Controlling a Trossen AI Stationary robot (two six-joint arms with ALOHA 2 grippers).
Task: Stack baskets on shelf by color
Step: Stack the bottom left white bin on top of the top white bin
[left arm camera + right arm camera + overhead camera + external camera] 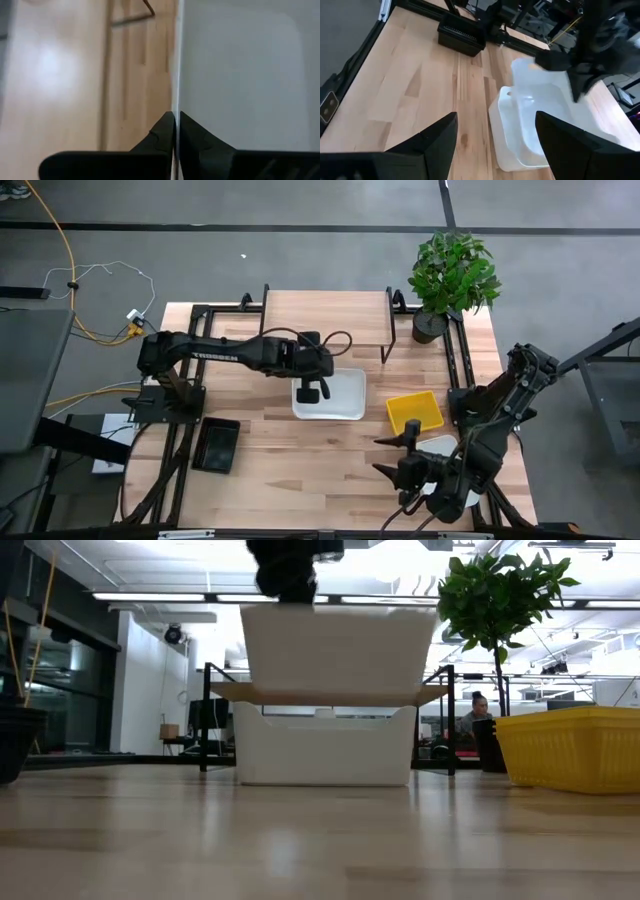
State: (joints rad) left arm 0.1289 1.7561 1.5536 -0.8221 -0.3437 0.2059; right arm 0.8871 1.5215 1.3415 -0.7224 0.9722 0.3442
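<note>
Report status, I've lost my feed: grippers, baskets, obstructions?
Left gripper shut on rim of white plastic basket, lifted above second white basket. Right gripper open, waiting near table's front right. Wooden shelf bare; yellow basket alongside.

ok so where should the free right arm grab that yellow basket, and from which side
Probably the thin upright rim of the yellow basket, one finger inside and one outside, coming straight down from above. It sits open side up on the table, so the rim is exposed. The right gripper waits open just beside it, so the nearest wall suits. The left gripper grips a white basket the same way.
</note>
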